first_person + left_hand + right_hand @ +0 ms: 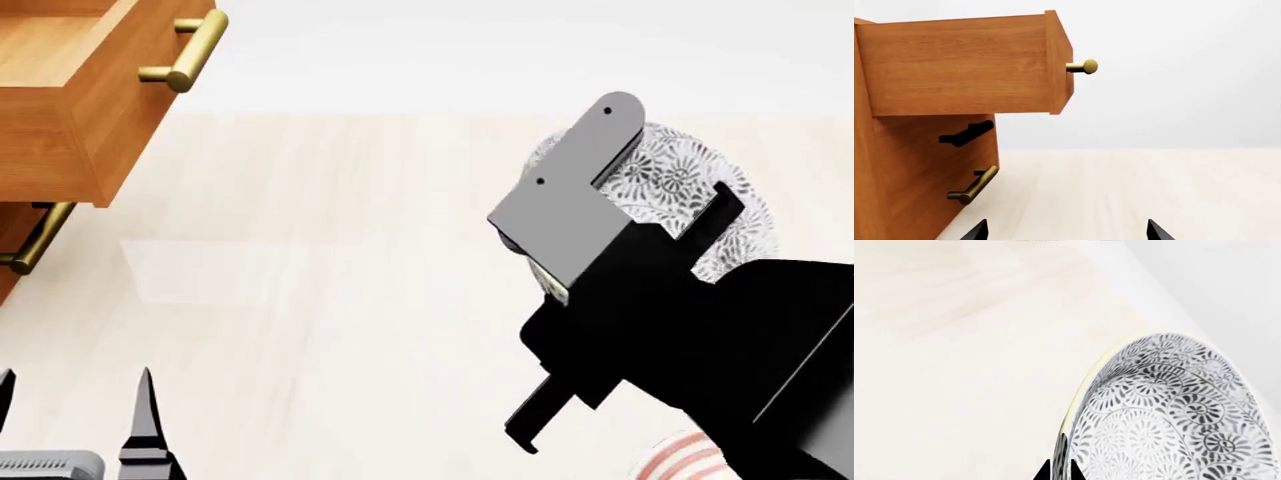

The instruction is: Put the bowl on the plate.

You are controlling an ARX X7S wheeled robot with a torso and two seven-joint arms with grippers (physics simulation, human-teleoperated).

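Observation:
The bowl (694,190), white with a dense grey-black floral pattern and a pale rim, hangs in the air at the right of the head view, partly hidden behind my right arm. The right wrist view shows the bowl (1167,415) up close, with my right gripper (1059,471) shut on its rim, one finger on each side of the wall. A small part of the plate (683,462), white with red rings, shows below the right arm at the bottom of the head view. My left gripper (1066,231) is open and holds nothing, low at the left, its fingertips (140,410) visible.
A wooden cabinet stands at the left with its upper drawer (80,90) pulled out, brass bar handle (187,55) on its front. The left wrist view shows the drawer (967,65) with a brass knob (1084,66) and lower handles (974,185).

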